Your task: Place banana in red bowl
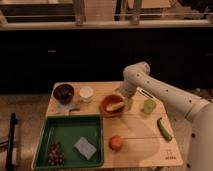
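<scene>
One banana (115,105) lies in the red bowl (107,111), just below the hand (123,96).

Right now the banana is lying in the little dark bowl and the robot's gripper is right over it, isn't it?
Not quite. The camera view shows the banana lying in the red bowl, not the little dark bowl, which sits further left beside the white cup. The rest is right: the gripper is just above the banana, at the red bowl's back rim.

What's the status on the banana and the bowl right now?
Claw at red bowl's right rim, low. Banana lying inside the bowl. Green cup close by on the right, nothing blocking.
</scene>
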`<state>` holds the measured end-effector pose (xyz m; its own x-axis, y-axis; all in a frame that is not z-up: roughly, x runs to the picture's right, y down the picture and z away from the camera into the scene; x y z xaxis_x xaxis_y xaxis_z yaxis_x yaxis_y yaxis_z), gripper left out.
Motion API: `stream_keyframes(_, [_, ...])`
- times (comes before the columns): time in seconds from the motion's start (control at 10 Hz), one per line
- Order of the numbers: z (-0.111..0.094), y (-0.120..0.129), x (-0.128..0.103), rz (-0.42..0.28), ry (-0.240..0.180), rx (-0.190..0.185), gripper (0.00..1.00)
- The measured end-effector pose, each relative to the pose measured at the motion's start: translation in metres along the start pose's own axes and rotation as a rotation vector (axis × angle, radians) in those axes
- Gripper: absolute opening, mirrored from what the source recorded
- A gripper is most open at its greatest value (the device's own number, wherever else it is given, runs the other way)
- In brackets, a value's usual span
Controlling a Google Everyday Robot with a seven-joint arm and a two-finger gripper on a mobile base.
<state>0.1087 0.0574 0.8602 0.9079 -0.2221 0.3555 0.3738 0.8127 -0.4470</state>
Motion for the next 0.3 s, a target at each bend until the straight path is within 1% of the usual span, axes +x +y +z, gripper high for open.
stream_keyframes(0.3, [-0.0064, -0.0025, 0.0083, -0.019, 0.017, -0.021, 0.80])
